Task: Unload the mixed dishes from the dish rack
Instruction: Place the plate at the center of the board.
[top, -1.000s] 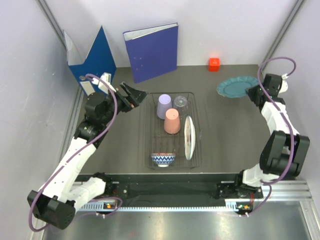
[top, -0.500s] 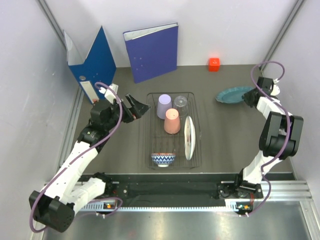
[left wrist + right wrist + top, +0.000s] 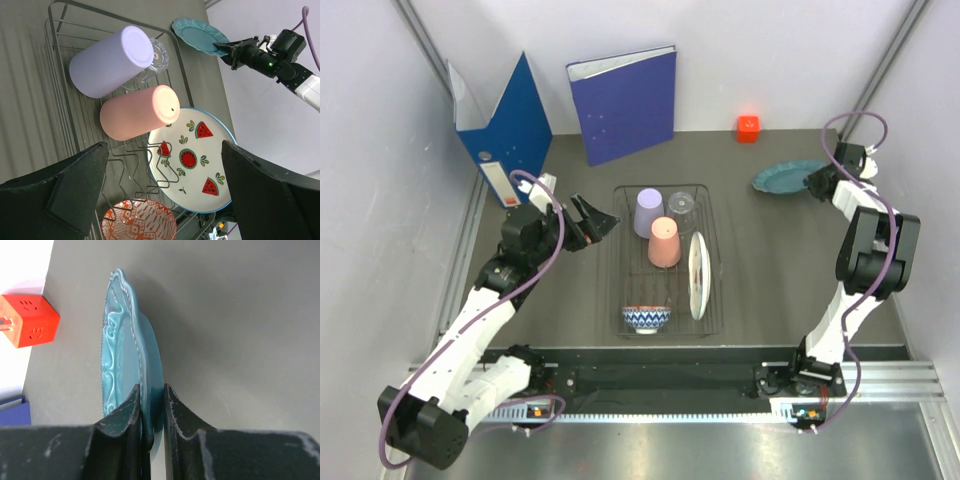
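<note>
Right jaws are nipping the teal scalloped plate (image 3: 117,360) by its rim, risking a slip; left jaws are gaping beside the dish rack (image 3: 660,288).

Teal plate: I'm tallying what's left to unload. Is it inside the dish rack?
No, the teal plate is outside the dish rack, off to its right, its rim between the right fingers.

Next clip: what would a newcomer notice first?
The dish rack in the middle stands out, holding an upturned lavender cup, pink cup and a watermelon-patterned plate on edge. At far right, the right gripper is shut on the rim of the teal scalloped plate, while the open left gripper hovers by the rack's left side.
</note>
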You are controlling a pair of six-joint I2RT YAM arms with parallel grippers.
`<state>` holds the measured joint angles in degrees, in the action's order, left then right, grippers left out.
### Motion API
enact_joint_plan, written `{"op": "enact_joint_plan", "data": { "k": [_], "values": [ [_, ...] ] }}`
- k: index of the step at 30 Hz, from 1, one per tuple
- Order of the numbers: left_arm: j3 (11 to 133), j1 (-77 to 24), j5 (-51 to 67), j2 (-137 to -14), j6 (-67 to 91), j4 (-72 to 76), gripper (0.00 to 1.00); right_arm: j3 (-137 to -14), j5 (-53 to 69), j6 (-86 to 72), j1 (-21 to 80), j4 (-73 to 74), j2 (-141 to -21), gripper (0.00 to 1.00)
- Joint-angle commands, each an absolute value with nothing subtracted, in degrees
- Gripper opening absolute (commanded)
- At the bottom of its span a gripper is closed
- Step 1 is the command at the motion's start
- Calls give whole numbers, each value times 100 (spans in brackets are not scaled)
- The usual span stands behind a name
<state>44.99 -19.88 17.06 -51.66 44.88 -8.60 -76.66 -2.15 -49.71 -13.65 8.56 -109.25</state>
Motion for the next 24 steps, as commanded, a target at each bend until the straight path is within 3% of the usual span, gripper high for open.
{"op": "enact_joint_plan", "data": {
  "k": [1, 4, 6, 11, 14, 24],
  "values": [
    [4386, -1995, 1749, -5106, 4570, -721, 99, -7998, -62, -4860, -1433, 764, -11144, 0],
    [4289, -1995, 1845, -5185, 4693, -633, 99, -7946, 148, -4860, -1468, 782, -11338, 1],
    [4245, -1995, 1898, -5221, 4772, -615, 99, -7823, 228, -4878, -1494, 739, -11408, 10],
    [4175, -1995, 1942, -5238, 4825, -589, 99, -7463, 404, -4966, -1538, 493, -11338, 46],
    [4166, -1995, 1942, -5203, 4825, -589, 99, -7409, 361, -4957, -1538, 553, -11294, 60],
    [4157, -1995, 1978, -5107, 4755, -668, 99, -7532, -579, -4685, -1547, 1467, -10847, 83]
  ]
}}
